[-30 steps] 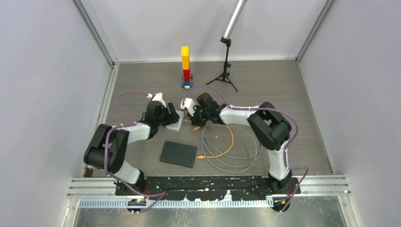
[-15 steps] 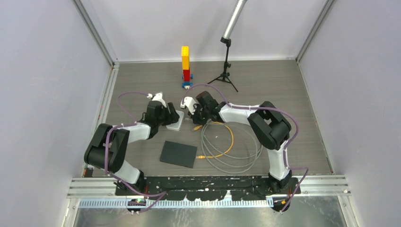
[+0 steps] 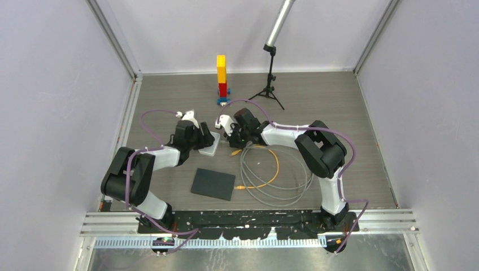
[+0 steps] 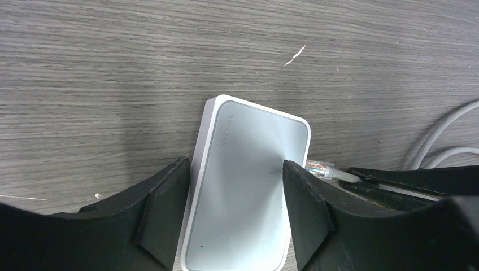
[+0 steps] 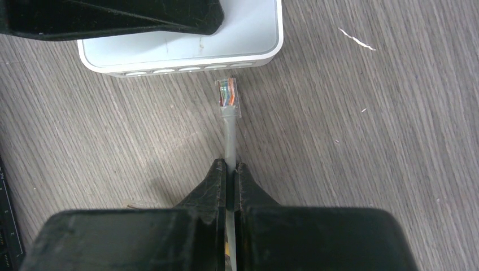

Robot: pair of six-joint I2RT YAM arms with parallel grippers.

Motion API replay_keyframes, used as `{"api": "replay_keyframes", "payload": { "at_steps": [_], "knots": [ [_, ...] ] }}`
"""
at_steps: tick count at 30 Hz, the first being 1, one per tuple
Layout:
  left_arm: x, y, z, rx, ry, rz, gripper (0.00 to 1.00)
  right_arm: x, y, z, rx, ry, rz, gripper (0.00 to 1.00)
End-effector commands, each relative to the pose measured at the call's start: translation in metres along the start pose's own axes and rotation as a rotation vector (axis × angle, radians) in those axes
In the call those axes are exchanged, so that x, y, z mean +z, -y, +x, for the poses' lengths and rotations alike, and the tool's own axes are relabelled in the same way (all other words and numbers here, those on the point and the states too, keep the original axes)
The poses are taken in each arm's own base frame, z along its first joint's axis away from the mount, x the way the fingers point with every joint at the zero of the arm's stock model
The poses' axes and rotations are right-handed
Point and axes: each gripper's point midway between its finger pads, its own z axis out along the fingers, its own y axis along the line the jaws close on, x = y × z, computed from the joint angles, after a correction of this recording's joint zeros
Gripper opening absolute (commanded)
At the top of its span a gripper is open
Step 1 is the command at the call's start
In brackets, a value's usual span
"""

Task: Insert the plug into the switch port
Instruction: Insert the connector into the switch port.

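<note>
The white switch box (image 4: 248,186) lies flat on the table, and my left gripper (image 4: 237,217) is part open around its two long sides. A row of port openings (image 5: 186,70) lines the side of the box (image 5: 248,34) that faces my right gripper. My right gripper (image 5: 230,169) is shut on the grey cable just behind the clear plug (image 5: 229,96). The plug points at the port side, and a short gap separates its tip from the box. In the left wrist view the plug (image 4: 320,168) sits beside the box's right edge. From above, both grippers meet at the box (image 3: 210,144).
A dark grey pad (image 3: 213,184) lies near the front, left of the coiled grey cable (image 3: 285,183) and a thin orange cable (image 3: 275,169). A yellow, red and blue brick tower (image 3: 221,79) and a small tripod (image 3: 269,84) stand at the back.
My right gripper has edged slightly toward the far left with the cable. The left gripper and the box have stayed put.
</note>
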Motion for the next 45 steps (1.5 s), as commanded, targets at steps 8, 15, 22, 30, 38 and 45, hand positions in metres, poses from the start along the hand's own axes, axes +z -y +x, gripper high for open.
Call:
{"api": "replay_keyframes", "payload": {
  "at_steps": [8,15,22,30,38,45],
  "knots": [
    [0.003,0.001,0.01,0.007,-0.038,0.006,0.63,0.006,0.0,-0.025,-0.002,0.074,-0.014,0.01],
    [0.004,0.002,0.011,0.001,-0.042,0.01,0.63,0.006,-0.004,-0.031,0.0,0.093,-0.029,0.0],
    [0.004,0.004,0.01,-0.006,-0.041,0.019,0.63,0.008,-0.006,-0.032,-0.003,0.097,-0.04,0.01],
    [0.005,0.005,0.012,-0.01,-0.044,0.028,0.63,0.008,-0.007,-0.036,-0.003,0.11,-0.044,0.0],
    [0.006,0.008,0.011,-0.007,-0.047,0.044,0.62,0.015,-0.004,-0.033,-0.001,0.083,-0.03,0.0],
    [0.007,0.013,0.014,-0.003,-0.057,0.071,0.61,0.019,-0.005,-0.036,-0.008,0.09,-0.029,0.01]
  ]
}}
